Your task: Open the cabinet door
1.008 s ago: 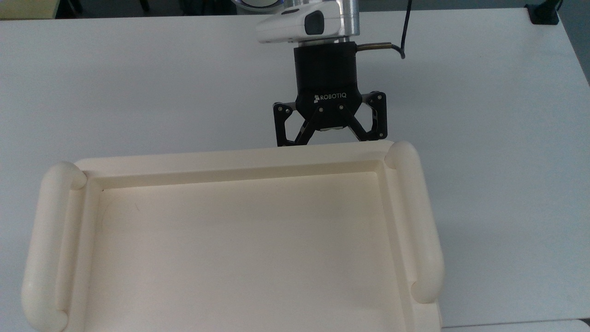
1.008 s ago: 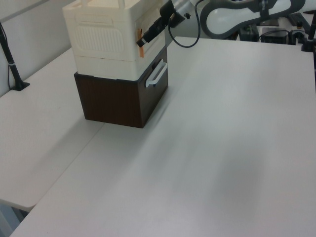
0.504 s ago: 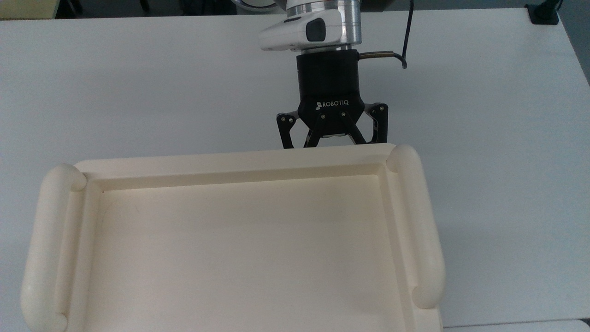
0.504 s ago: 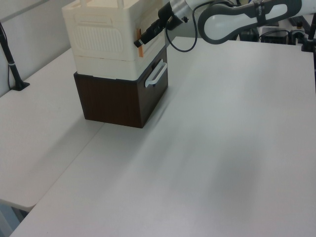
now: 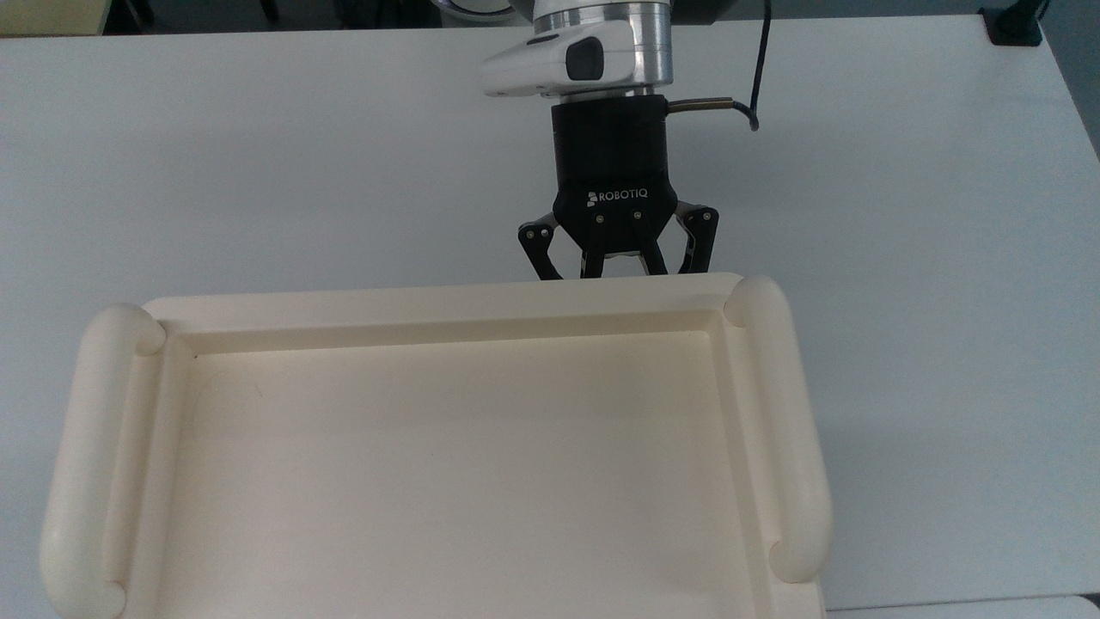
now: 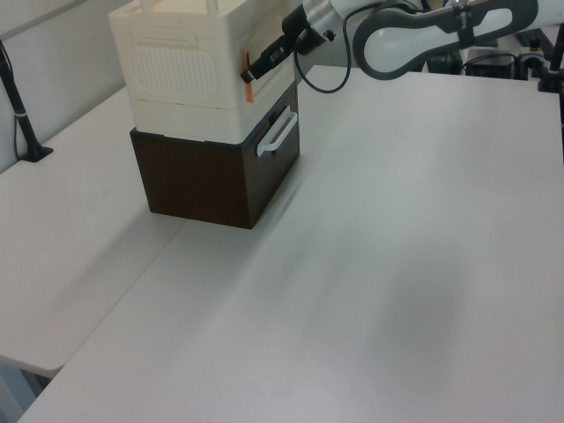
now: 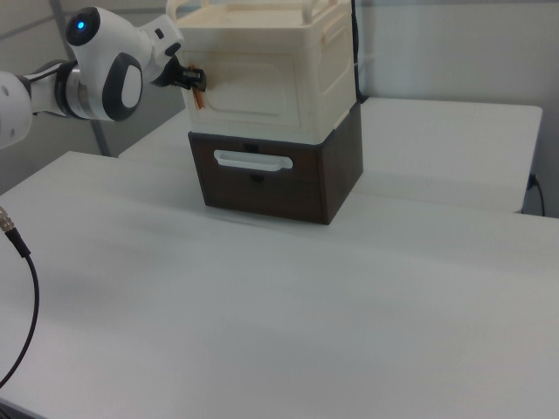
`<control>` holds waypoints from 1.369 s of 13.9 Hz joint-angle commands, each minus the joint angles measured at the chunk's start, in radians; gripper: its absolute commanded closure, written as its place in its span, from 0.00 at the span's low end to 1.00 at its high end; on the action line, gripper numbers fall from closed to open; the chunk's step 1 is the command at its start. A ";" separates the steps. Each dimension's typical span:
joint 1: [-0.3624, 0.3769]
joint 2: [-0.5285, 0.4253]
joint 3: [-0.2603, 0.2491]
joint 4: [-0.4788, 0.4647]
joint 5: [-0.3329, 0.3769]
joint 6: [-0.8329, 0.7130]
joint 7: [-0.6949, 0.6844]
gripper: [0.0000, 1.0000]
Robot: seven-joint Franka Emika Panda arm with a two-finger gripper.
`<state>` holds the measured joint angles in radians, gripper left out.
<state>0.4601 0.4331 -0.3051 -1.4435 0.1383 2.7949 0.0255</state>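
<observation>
1. Your cabinet sits on a dark brown drawer box on the white table; in the top view its long axis runs left to right.
2. The cabinet door is on the front face, upright and flush, facing the arm.
3. The arm reaches in slanting downward, wrist toward that face.
4. The gripper has its jaws narrowed at the door's edge by a small orange tab; you cannot tell if they pinch it.
</observation>
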 commanded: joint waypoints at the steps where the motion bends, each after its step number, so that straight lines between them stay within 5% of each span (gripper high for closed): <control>1: 0.000 0.018 -0.012 0.011 -0.019 0.023 0.028 0.66; 12: 0.003 -0.031 -0.012 -0.038 -0.009 -0.092 0.045 0.79; 19: -0.014 -0.142 -0.023 -0.037 -0.010 -0.455 -0.004 0.81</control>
<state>0.4602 0.3587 -0.3067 -1.4440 0.1393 2.4964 0.0592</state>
